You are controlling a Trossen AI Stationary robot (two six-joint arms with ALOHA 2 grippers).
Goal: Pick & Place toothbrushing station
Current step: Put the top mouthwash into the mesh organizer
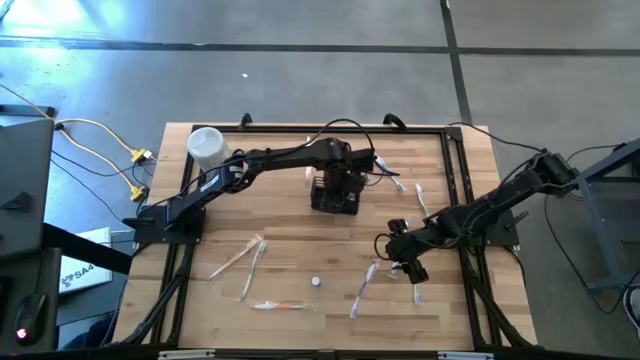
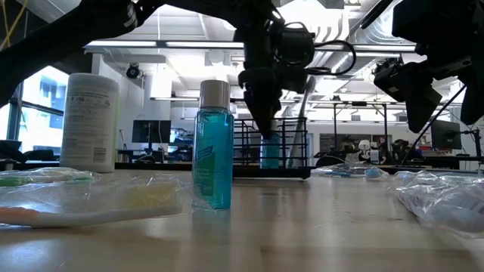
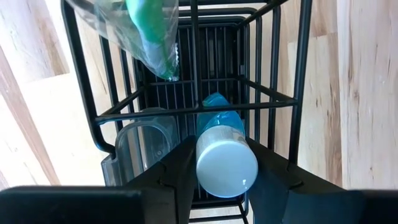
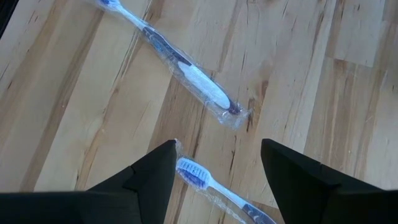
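Note:
The toothbrushing station, a black wire caddy (image 1: 335,192) (image 3: 186,106), stands at the table's middle, toward the far edge. In it are a blue bottle with a white cap (image 3: 225,163), a clear plastic piece (image 3: 140,146) and a wrapped green toothbrush (image 3: 149,31). My left gripper (image 1: 338,180) (image 3: 225,180) points down into the caddy, shut on the bottle. My right gripper (image 1: 408,262) (image 4: 217,168) hangs open over wrapped blue toothbrushes (image 4: 186,71) near the right side and touches nothing. My left gripper has the bottle's white cap (image 3: 205,168) pinched between its two fingers, one on each side. The fingers come from above, pointing down. The bottle stands roughly upright in a caddy compartment; its foot is hidden by its own body.
A second blue bottle (image 2: 212,143) (image 1: 315,283) stands free near the front middle. A white cylindrical container (image 1: 207,147) stands at the far left corner. Wrapped toothbrushes (image 1: 245,262) lie scattered across the near half, more of them (image 1: 365,290) beside my right gripper.

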